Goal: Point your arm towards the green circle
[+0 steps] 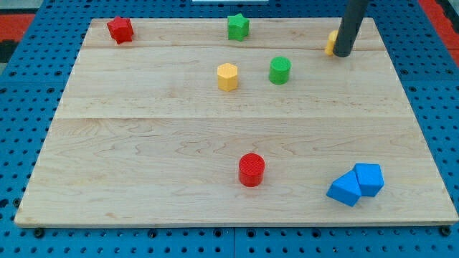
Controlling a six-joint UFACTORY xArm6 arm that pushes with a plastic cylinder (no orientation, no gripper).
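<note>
Near the view's top right corner of the light wooden desk [143, 143], my tip [342, 54]: the lower end of a straight dark rod, planted just beside, perhaps touching, a small yellow block [330, 43] of unclear shape, half hidden behind the rod. No jaws on this tool, so nothing to spread, press together or pinch; merely a bare rod, carrying nothing. Toward the view's left of my tip and slightly lower, well apart from it, the task's target: a short green cylinder block, the green circle [280, 70], standing upright in the upper middle of the desk. To its left, near but not touching, a yellow hexagonal block [227, 76]. Higher up, close to the desk's top edge, a green star-shaped block [238, 26]; same colour, so best to aim by shape. At far top left, a red star-shaped block [120, 29]; at lower middle, a red cylinder block [252, 170]; at bottom right, two blue angular blocks [356, 183] touching each other. Judged barely begun. For a clean job, probably: slide straight toward the view's left and a touch toward its bottom, across bare wood; part from the small yellow block instead of dragging it along; slow on approach; halt just beside the green circle on its right side, without nudging it toward the yellow hexagonal block.
</note>
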